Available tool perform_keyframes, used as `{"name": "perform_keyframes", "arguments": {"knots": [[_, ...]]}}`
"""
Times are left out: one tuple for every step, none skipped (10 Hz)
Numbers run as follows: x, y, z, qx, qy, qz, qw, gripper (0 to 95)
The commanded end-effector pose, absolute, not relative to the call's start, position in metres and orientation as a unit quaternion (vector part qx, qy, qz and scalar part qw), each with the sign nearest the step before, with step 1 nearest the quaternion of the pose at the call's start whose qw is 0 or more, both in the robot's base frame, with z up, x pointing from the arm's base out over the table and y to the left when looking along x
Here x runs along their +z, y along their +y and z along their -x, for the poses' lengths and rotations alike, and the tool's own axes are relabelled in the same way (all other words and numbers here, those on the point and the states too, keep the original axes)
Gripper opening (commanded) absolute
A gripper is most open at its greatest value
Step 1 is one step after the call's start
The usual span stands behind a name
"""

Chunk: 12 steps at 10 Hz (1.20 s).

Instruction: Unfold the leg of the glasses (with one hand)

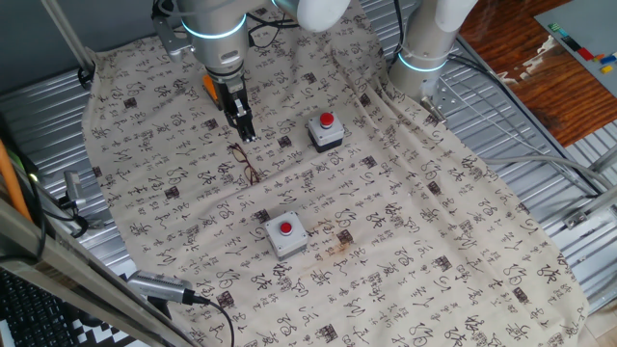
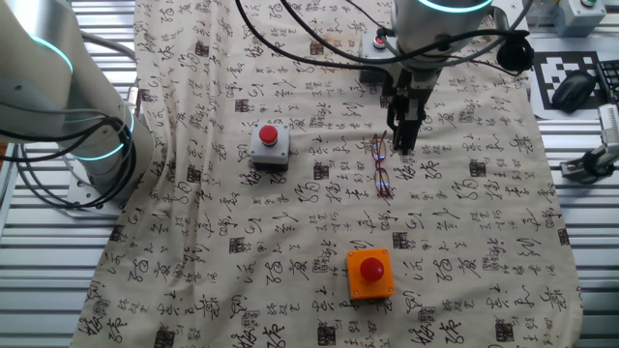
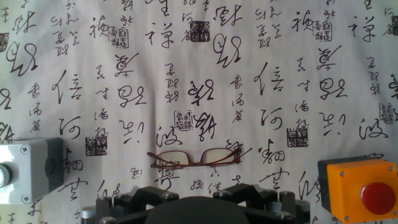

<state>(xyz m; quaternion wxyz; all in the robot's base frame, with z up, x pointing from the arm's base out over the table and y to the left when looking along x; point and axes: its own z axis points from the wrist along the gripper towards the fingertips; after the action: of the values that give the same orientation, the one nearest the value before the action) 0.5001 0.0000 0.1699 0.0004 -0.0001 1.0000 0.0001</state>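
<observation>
On the calligraphy-printed cloth (image 1: 405, 241), between a grey button box and the orange one, lie the thin reddish-brown wire-framed glasses (image 1: 247, 163), legs folded. The two-finger gripper (image 1: 247, 135) hovers just beyond them, its fingers wide open. Risk: the fingers may push the light frame sideways instead of catching a leg.

Cloth (image 1: 405, 231) is seen as beige w/ black calligraphy print, glasses (image 3: 196, 158) as dark reddish-brown wire w/ clear lenses, two boxes (image 1: 286, 234) as grey w/ red buttons, one box (image 2: 370, 274) as orange w/ red button.
</observation>
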Motion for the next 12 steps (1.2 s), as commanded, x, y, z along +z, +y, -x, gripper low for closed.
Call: {"name": "perform_keyframes", "arguments": {"knots": [[0.1700, 0.0000, -0.5000, 0.043, 0.998, 0.033, 0.007, 0.0], [0.1700, 0.0000, -0.5000, 0.040, 0.999, 0.033, 0.007, 0.0], [0.1700, 0.0000, -0.5000, 0.040, 0.999, 0.033, 0.007, 0.0], [0.1700, 0.0000, -0.5000, 0.040, 0.999, 0.033, 0.007, 0.0], [0.1700, 0.0000, -0.5000, 0.039, 0.999, 0.033, 0.007, 0.0], [0.1700, 0.0000, -0.5000, 0.039, 0.999, 0.033, 0.006, 0.0], [0.1700, 0.0000, -0.5000, 0.039, 0.999, 0.033, 0.006, 0.0], [0.1700, 0.0000, -0.5000, 0.039, 0.999, 0.033, 0.006, 0.0], [0.1700, 0.0000, -0.5000, 0.039, 0.999, 0.033, 0.006, 0.0], [0.1700, 0.0000, -0.5000, 0.039, 0.999, 0.033, 0.006, 0.0], [0.1700, 0.0000, -0.5000, 0.039, 0.999, 0.033, 0.006, 0.0], [0.1700, 0.0000, -0.5000, 0.039, 0.999, 0.033, 0.006, 0.0]]}}
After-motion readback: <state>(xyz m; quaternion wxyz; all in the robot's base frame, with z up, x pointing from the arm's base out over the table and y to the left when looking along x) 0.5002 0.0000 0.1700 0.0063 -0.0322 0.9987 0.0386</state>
